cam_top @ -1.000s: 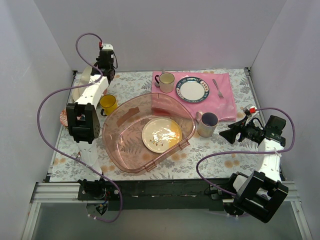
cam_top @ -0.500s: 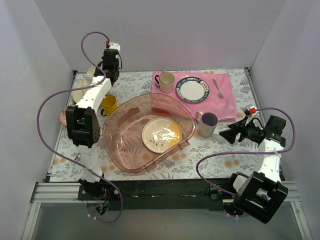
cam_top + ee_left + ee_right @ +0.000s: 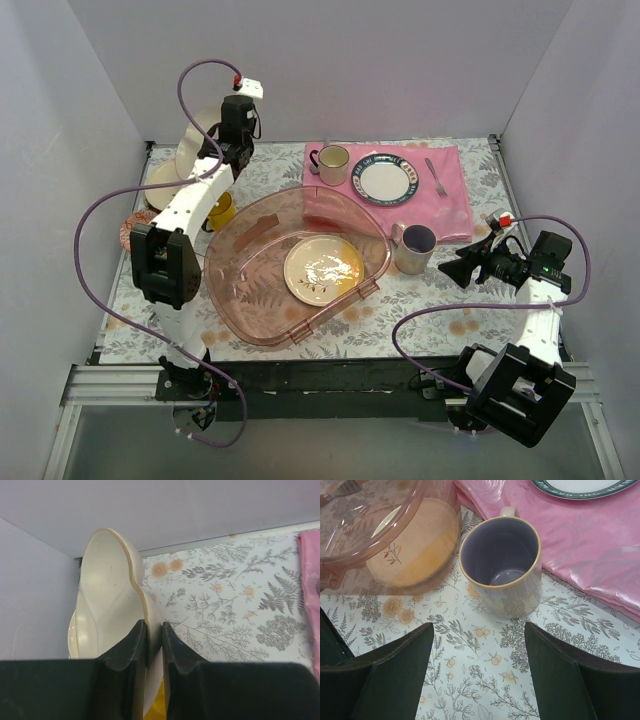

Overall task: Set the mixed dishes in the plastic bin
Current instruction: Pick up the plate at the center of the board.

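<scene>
Well to the left of the plastic bin [image 3: 245,290], at the counter's [image 3: 400,310] left edge, sits the small red-and-blue patterned bowl [image 3: 130,230], untouched.

Just beyond the bin's far-left corner, the left hand [image 3: 152,630] is clenched on the cream three-section plate [image 3: 107,590]. It pinches the rim between its two fingers [image 3: 131,650], and the plate stands on edge rather than flat. The plate looks stiff, glazed and smooth. Hanging from one narrow bite on the rim, it would probably want to swing or slip, and it would likely chip if dropped. The raised lip gives the fingers something to hook. A slow carry and a low, tilted set-down into the bin would suit it.

Under that plate, close to the bin's left wall, stands the yellow mug [image 3: 222,212], partly hidden by the arm. It looks rigid and small, best taken by pinching its wall over the rim.

Inside the bin, right of its middle, the cream floral plate [image 3: 322,268] lies flat. The bin itself looks thin and light, so a heavy plate put down hard could shove it along the counter.

Just outside the bin's right wall stands the grey mug [image 3: 501,565], upright and empty, with its handle turned away from the right wrist camera. It looks sturdy and slick. One finger inside and one outside the near wall seems the safest hold.

The right hand [image 3: 480,630] hangs released, jaws wide, near that mug and grasping nothing.
</scene>
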Controlling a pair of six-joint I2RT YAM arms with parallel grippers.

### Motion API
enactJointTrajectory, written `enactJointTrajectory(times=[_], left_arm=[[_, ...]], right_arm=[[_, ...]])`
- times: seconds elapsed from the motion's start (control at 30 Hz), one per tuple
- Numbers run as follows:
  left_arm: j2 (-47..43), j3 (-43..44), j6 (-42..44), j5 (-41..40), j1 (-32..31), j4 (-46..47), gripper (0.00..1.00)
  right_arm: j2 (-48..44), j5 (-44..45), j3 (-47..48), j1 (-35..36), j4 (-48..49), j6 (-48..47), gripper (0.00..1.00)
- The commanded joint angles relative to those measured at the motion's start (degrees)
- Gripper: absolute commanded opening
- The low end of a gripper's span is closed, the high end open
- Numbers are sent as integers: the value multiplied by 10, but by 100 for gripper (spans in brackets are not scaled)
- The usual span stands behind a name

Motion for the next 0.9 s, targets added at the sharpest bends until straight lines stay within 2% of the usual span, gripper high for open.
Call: enactJointTrajectory(times=[0.0,0.63,0.73,0.87], left_arm=[[-115,3,62,-44,-43,97,0],[-242,-65,70,4,-164,82,0],[-260,-85,87,2,-194,81,0],[-281,-111,103,-8,-247,80,0]], right_arm=[[-10,-22,19,-2,-7,-7,81],[-10,-45,21,-2,-6,3,81],[1,-53,34,-2,-11,7,81],[34,-70,99,1,-56,2,80]])
